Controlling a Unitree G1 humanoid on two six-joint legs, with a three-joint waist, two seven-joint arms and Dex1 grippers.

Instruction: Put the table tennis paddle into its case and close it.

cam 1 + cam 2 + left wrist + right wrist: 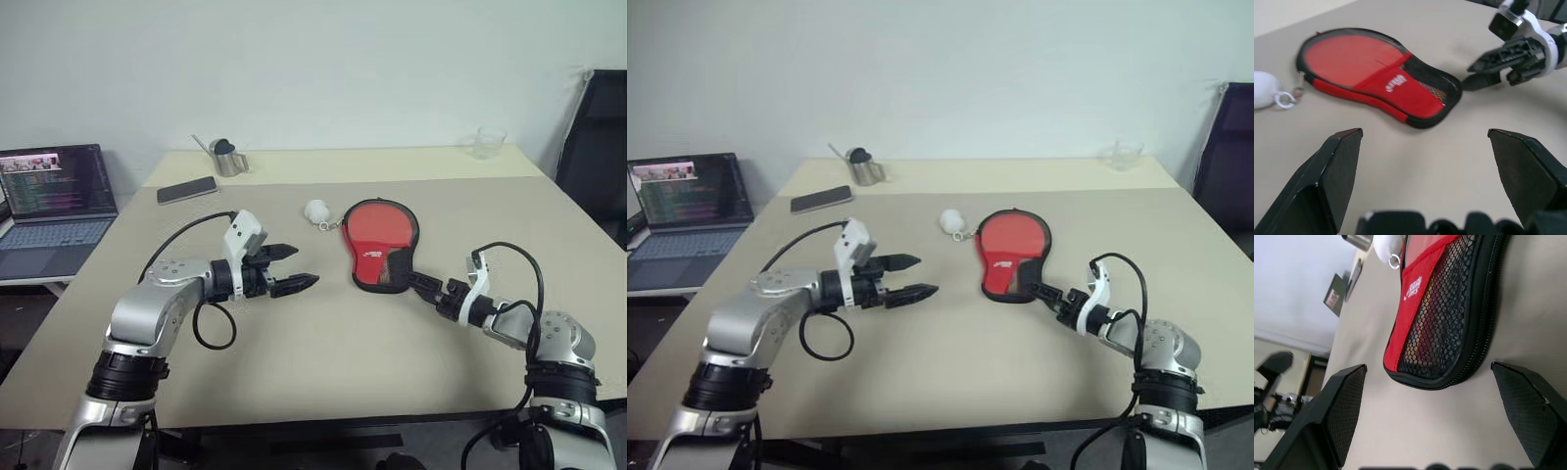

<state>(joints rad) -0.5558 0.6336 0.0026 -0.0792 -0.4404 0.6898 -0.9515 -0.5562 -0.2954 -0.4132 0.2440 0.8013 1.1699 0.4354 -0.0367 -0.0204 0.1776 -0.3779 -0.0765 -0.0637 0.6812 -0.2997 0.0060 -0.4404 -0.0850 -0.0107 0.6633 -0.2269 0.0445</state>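
1. Your right gripper (423,286) hangs with jaws spread, empty, the case (381,242) lying flat just ahead of its tips.
2. Your left gripper (290,268), also spread, sits well aside.
3. Soft, light fabric; probably pinch the black-edged handle end.

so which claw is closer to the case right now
The right claw: its open fingers sit just off the mesh handle end of the case. The left claw, also open, hangs well to the side with bare table between.
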